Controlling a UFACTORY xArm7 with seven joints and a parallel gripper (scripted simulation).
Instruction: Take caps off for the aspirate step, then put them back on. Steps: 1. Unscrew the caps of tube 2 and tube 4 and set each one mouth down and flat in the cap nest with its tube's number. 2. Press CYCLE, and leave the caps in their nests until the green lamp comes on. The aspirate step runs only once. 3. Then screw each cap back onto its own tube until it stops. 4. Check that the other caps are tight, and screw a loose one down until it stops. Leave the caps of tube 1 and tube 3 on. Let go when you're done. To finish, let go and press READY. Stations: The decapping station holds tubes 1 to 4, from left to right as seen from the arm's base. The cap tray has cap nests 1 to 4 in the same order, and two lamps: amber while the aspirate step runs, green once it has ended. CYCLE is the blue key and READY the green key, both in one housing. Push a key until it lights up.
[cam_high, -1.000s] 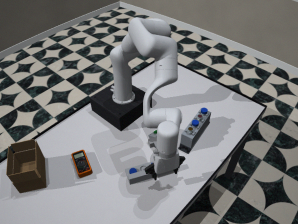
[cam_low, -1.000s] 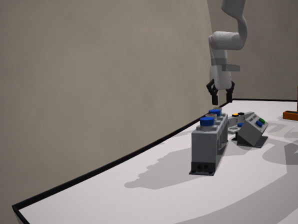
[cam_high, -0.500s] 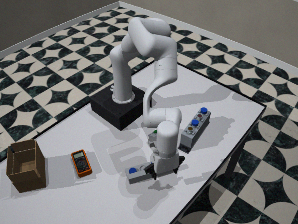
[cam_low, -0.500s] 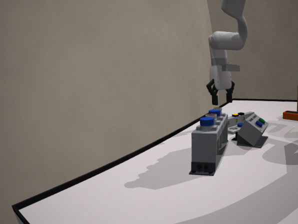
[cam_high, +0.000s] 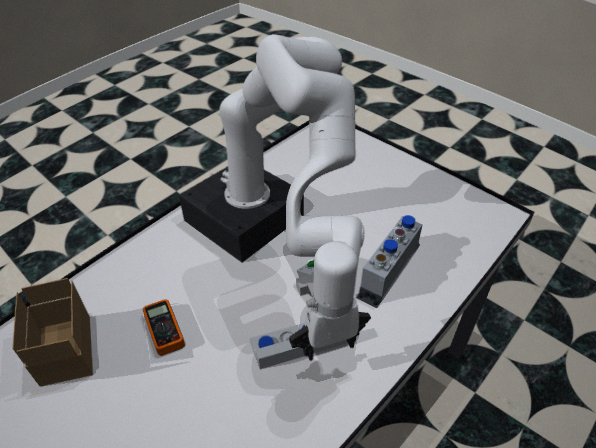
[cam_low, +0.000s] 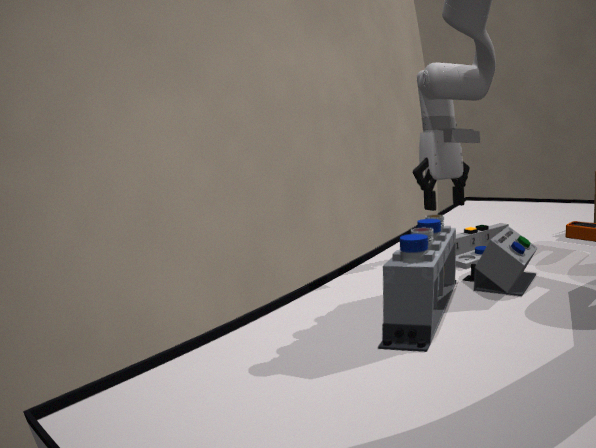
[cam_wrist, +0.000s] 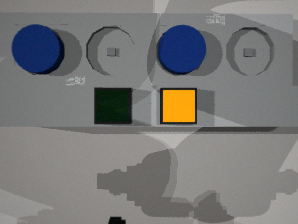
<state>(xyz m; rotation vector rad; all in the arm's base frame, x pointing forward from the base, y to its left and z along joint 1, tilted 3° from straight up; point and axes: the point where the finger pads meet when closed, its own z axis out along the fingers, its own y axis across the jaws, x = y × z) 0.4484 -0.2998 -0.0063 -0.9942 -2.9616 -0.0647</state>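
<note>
My gripper (cam_low: 444, 197) is open and empty, hovering above the grey cap tray (cam_high: 280, 347). In the wrist view, two blue caps (cam_wrist: 36, 48) (cam_wrist: 181, 48) lie in alternate nests, each with an empty nest (cam_wrist: 111, 51) (cam_wrist: 249, 52) to its right. The amber lamp (cam_wrist: 178, 105) is lit and the green lamp (cam_wrist: 113, 105) is dark. The decapping station (cam_high: 392, 260) holds two tubes with blue caps (cam_high: 408, 221) (cam_high: 390, 245) and two open tubes (cam_high: 399, 233) (cam_high: 380, 258). The key housing (cam_low: 505, 257) carries the blue key (cam_low: 518, 247) and the green key (cam_low: 523, 241).
An orange multimeter (cam_high: 163, 326) and an open cardboard box (cam_high: 52, 330) stand to the left on the table. The arm's black base (cam_high: 235, 210) is behind. The table's front edge runs close to the tray and station.
</note>
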